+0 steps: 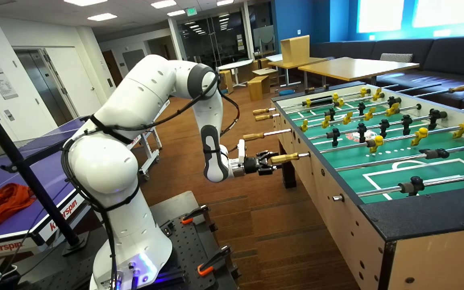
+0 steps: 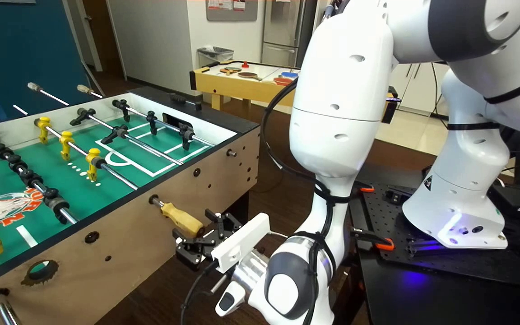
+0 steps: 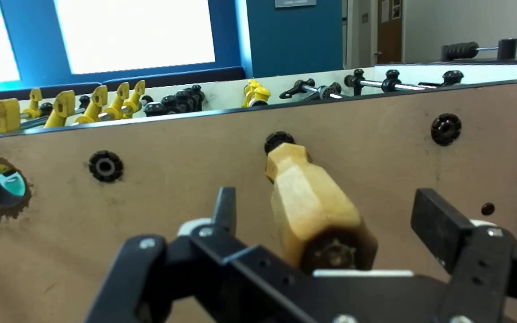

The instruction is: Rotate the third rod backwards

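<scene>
"Is it turning anything?"

"I don't think so. The Robotiq gripper stands spread, its fingers on either side of the faceted wooden handle, and the wrist view shows a gap between each of them and the handle. I'd call this lining up for the grasp."

"And is that the third rod?"

"It seems so. In an exterior view the rod runs on from the handle, through the side of the foosball table, and carries three yellow foosball figures beyond. Between the handle and the table's near end, an exterior view shows two black-figure rods, so this one counts third from there."

"What does the next move ask for?"

"Close both fingers evenly on the handle, perhaps after easing nearer its neck, since its butt alone may give a poor hold. Then roll the gripper about the handle's long axis; sideways drift could make the rod bind."

"Which way is backwards?"

"I can't tell from here. I'd settle that before turning."
</scene>
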Robot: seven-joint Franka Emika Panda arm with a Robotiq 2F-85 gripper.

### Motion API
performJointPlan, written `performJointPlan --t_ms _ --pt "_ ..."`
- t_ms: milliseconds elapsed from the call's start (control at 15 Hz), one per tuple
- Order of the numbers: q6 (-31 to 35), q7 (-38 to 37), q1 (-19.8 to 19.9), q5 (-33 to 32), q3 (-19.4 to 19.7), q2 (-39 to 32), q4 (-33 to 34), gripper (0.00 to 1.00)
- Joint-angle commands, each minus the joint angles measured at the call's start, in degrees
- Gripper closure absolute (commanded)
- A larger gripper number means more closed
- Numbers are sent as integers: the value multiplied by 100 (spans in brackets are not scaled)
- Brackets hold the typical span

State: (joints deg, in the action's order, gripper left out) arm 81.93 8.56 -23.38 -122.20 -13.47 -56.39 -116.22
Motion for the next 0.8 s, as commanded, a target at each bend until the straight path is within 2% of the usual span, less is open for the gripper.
performJointPlan --t_ms 0,533,667,733 --pt "122 158 43 188 -92 -93 248 0" --pt "82 172 -5 348 -125 -139 382 0" --pt "69 175 -23 363 -127 -137 397 26" --pt "62 180 -32 365 -127 -137 401 35"
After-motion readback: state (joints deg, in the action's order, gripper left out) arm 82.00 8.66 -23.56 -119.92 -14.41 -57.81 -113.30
